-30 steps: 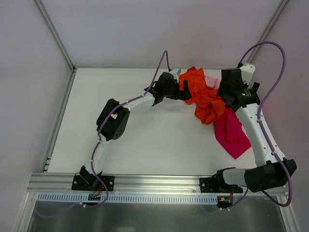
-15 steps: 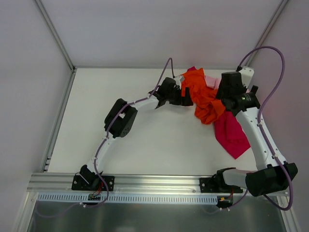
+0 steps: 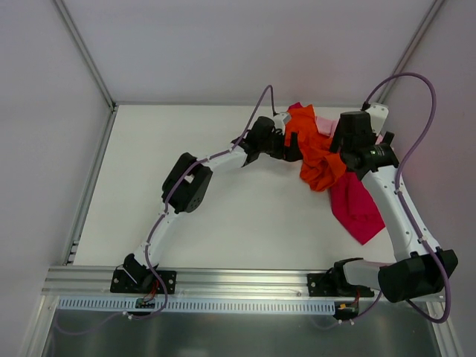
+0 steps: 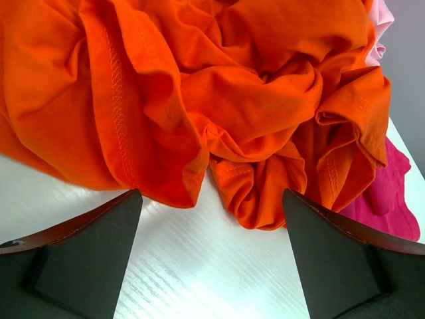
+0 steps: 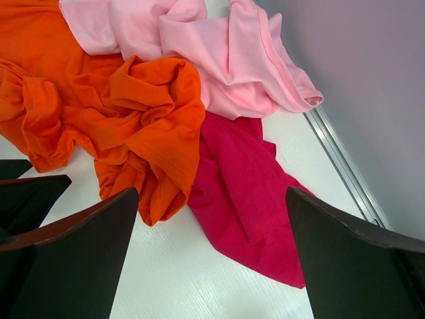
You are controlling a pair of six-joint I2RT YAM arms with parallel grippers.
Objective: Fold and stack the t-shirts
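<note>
Three t-shirts lie in a crumpled heap at the back right of the table. The orange shirt [image 3: 316, 152] is on top, bunched; it fills the left wrist view [image 4: 199, 100] and shows in the right wrist view [image 5: 126, 113]. The pink shirt [image 3: 325, 124] peeks out behind it [image 5: 219, 53]. The magenta-red shirt [image 3: 355, 204] trails toward the front right [image 5: 252, 206]. My left gripper [image 3: 291, 145] is open, low at the orange shirt's left edge, jaws apart with bare table between them [image 4: 209, 266]. My right gripper [image 3: 343, 152] is open above the heap [image 5: 212, 266].
White walls close the table at the back and right; a metal rail [image 5: 345, 166] runs along the right wall beside the pink shirt. The white tabletop [image 3: 193, 149] stretches left of the heap. The arm bases [image 3: 145, 281] are bolted at the near edge.
My left gripper has moved right, up to the orange shirt's left edge. My right gripper has shifted slightly left over the heap. The shirts have barely moved.
</note>
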